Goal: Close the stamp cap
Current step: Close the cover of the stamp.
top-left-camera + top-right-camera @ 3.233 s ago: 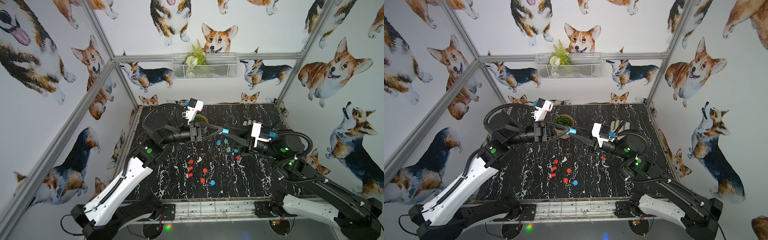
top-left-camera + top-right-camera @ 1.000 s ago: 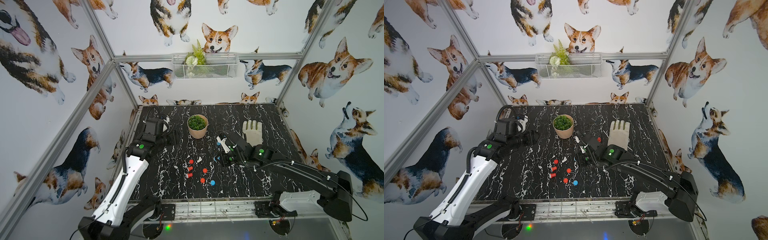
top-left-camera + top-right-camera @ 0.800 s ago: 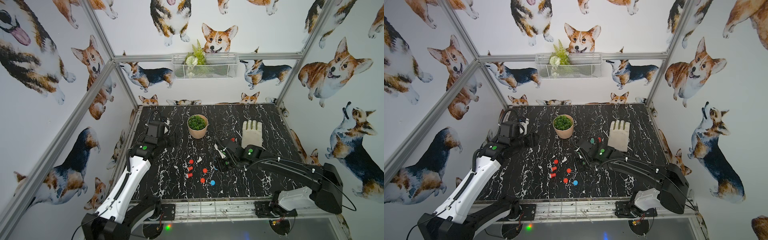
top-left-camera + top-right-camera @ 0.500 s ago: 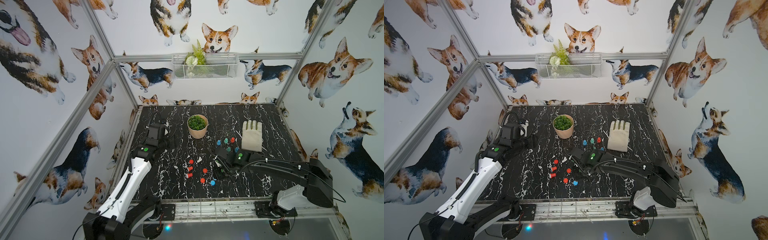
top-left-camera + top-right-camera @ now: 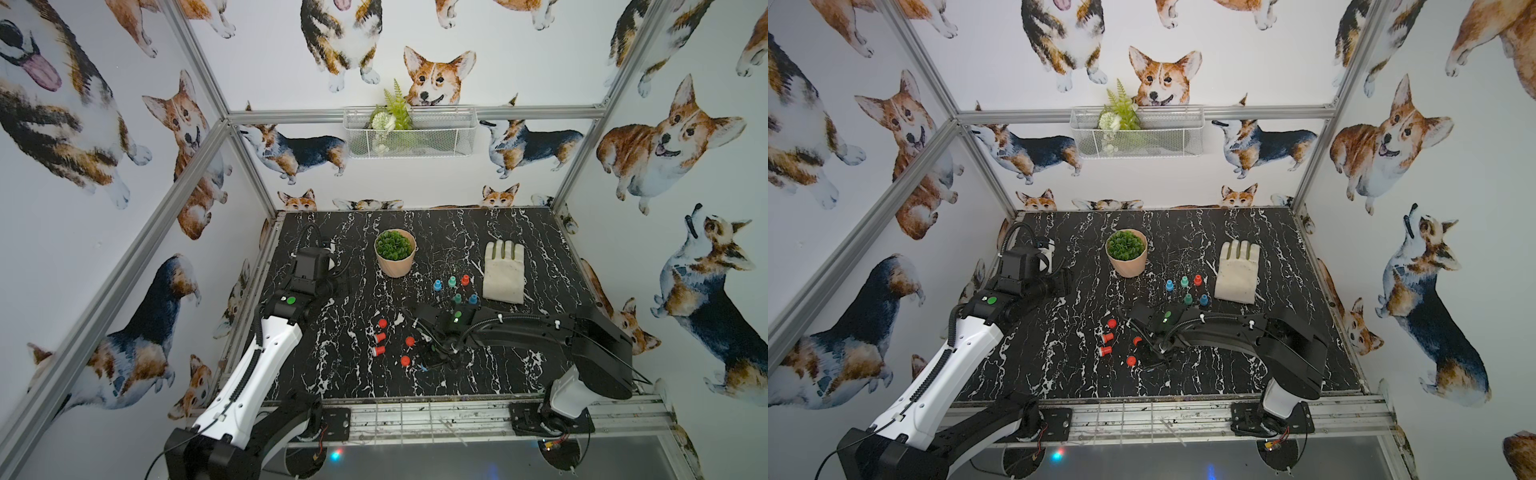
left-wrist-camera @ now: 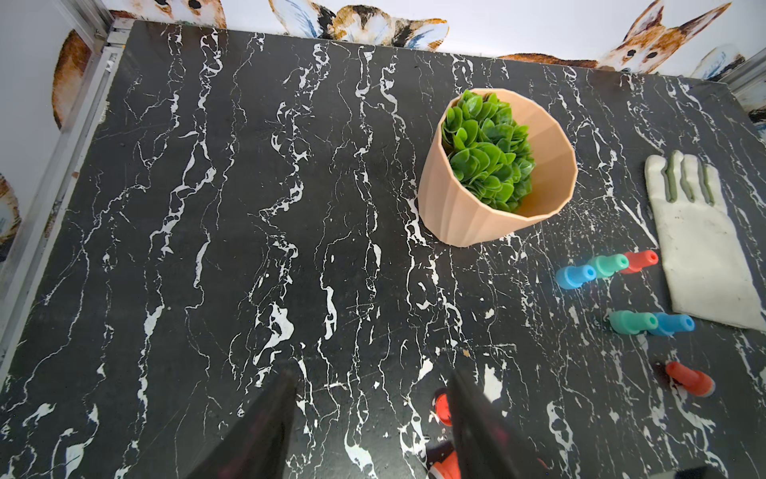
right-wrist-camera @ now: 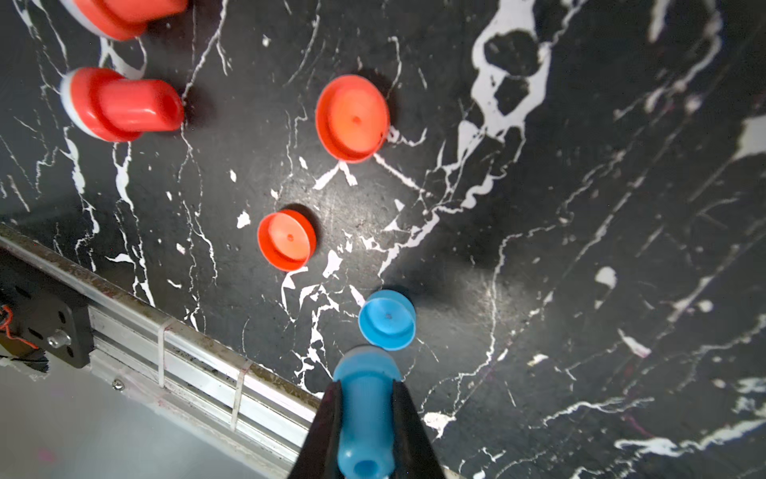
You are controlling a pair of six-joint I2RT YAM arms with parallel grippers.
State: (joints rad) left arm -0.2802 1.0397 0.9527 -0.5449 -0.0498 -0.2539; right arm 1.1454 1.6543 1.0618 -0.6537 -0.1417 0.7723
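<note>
In the right wrist view my right gripper [image 7: 364,398] is shut on a blue stamp [image 7: 364,419], which hangs just above the table beside a loose blue cap [image 7: 386,319] lying open side up. In both top views this gripper [image 5: 430,357] is low over the front middle of the table and hides the blue cap. My left gripper [image 6: 372,375] is open with nothing between its fingers, held over the table's left side [image 5: 1065,282].
Two red caps [image 7: 352,118] [image 7: 287,239] and red stamps [image 7: 120,103] lie close to the blue cap. Several capped stamps [image 5: 452,281] stand by a white glove [image 5: 503,272]. A potted plant [image 5: 395,252] stands at the back middle. The table's metal front rail [image 7: 199,352] is close to the right gripper.
My right gripper has moved from beside the standing stamps toward the front, down over the blue cap, with the blue stamp in it. The left arm has barely shifted.
</note>
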